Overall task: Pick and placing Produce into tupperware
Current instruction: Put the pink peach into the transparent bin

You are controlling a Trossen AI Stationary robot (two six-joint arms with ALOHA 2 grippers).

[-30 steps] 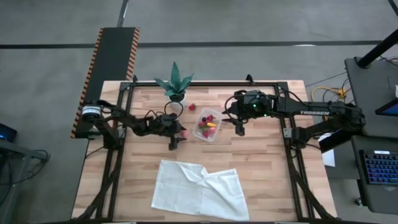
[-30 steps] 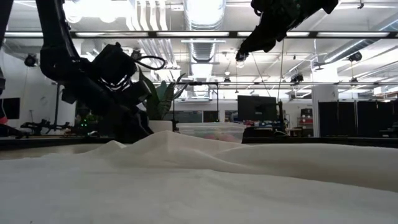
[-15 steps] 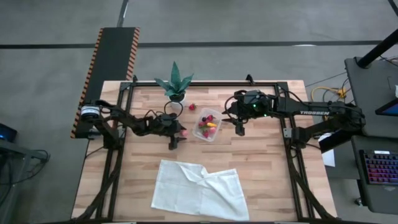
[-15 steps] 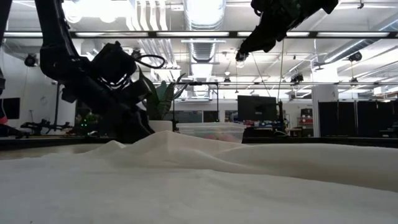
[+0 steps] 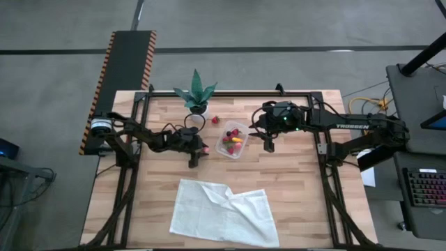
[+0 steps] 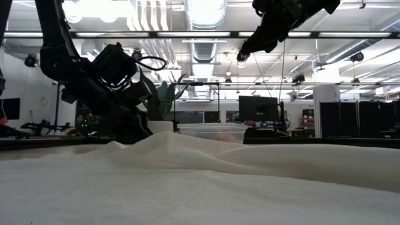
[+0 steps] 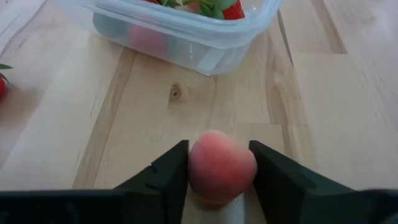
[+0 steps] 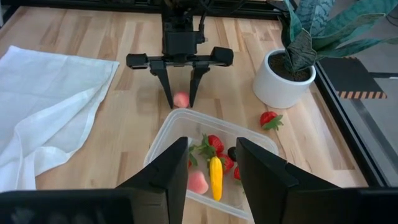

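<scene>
The clear tupperware (image 5: 232, 141) stands mid-table and holds red strawberry pieces, a yellow piece (image 8: 216, 177) and a dark berry. Just left of it a pink round fruit (image 7: 221, 165) lies on the wood, with my left gripper (image 5: 200, 152) shut on it. My right gripper (image 8: 211, 168) hangs open high above the tupperware's right end, with nothing between its fingers. One loose strawberry (image 5: 215, 120) lies on the table beside the plant pot. My left gripper pinches the pink fruit between its two fingers, one finger (image 7: 171, 171) on each of its sides (image 7: 194, 168). The fingers slant down from the table's left side. The fruit's underside rests on the wood.
A potted plant in a white pot (image 5: 198, 106) stands behind the left gripper, toward the far edge. A crumpled white cloth (image 5: 223, 211) covers the near middle of the table and hides the table-top in the low view. Bare wood lies right of the tupperware.
My left gripper's fingers have closed in on the pink fruit, which stays where it lay on the table. Neither arm has moved.
</scene>
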